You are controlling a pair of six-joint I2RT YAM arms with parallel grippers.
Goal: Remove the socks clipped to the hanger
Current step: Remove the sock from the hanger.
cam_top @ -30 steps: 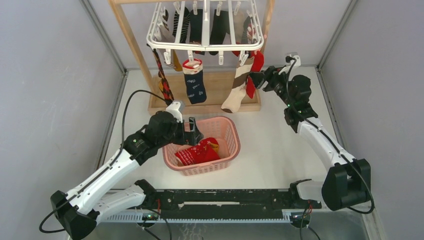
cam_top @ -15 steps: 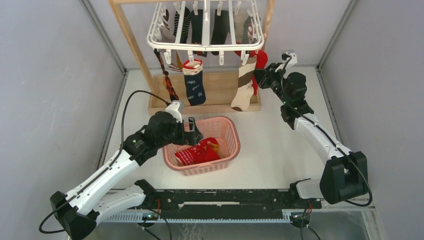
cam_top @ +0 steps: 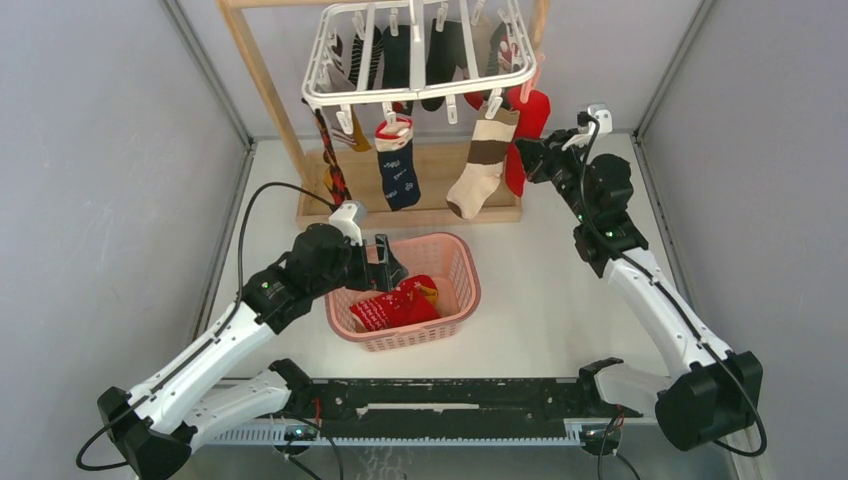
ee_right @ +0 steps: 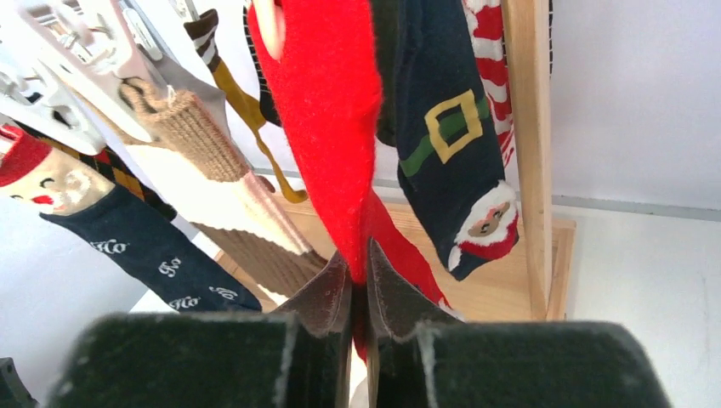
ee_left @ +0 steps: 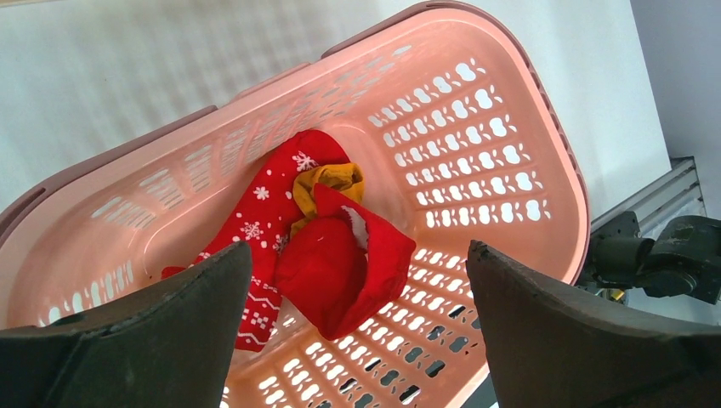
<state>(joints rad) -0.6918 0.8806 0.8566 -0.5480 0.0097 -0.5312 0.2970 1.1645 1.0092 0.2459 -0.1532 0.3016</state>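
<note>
Socks (cam_top: pixel 398 172) hang clipped under your hanger (cam_top: pixel 414 45), your right gripper (ee_right: pixel 358 272) pinched on the red sock (ee_right: pixel 327 127) at its right end, your left gripper (ee_left: pixel 357 255) gaping wide over the basket (ee_left: pixel 510 127), holding nothing

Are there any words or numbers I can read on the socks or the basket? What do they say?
"Ho": white letters, printed several times over, on the navy sock hanging left of the red sock.
From the top camera, that sock's print is too small to read.
No words or numbers show on the red sock, the buckle sock or the pink basket.
</note>
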